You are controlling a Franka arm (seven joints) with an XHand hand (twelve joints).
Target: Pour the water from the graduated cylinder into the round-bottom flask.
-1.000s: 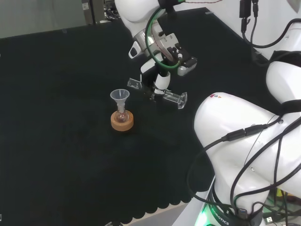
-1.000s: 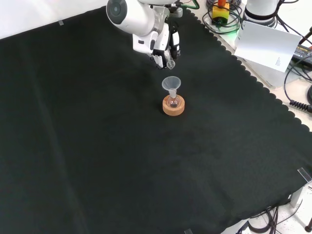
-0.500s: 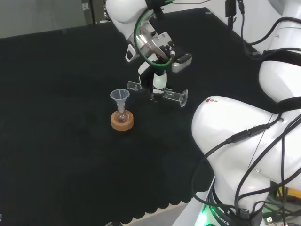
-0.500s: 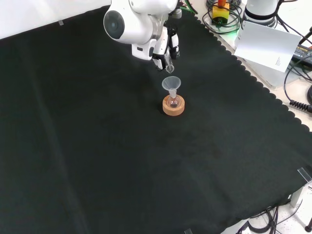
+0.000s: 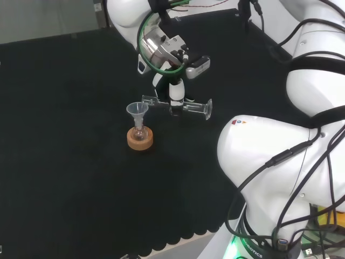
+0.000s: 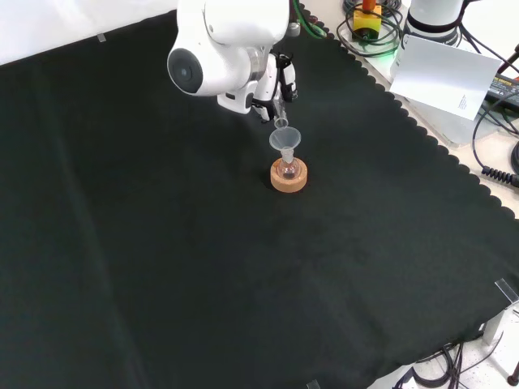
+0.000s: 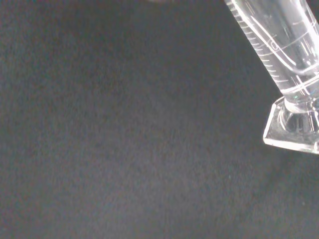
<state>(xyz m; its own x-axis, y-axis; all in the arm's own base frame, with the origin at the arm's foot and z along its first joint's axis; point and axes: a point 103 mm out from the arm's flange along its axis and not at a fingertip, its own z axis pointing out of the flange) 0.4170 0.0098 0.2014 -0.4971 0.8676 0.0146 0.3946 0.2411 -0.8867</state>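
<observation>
Hand (image 5: pixel 175 96) fingers gripping graduated cylinder (image 5: pixel 178 105) near horizontal, mouth just above funnel (image 5: pixel 137 110) in round-bottom flask (image 5: pixel 139 131) on cork ring (image 5: pixel 139 140).

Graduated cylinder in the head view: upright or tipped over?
Tipped. The graduated cylinder lies about level in the robot hand, its mouth end beside the funnel and its base pointing away.

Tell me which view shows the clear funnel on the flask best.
The head view: the clear plastic funnel stands unobstructed in profile, its cone distinct above the cork ring. The front view shows it from above, smaller. The wrist view looks at cloth and the cylinder's foot.
</observation>
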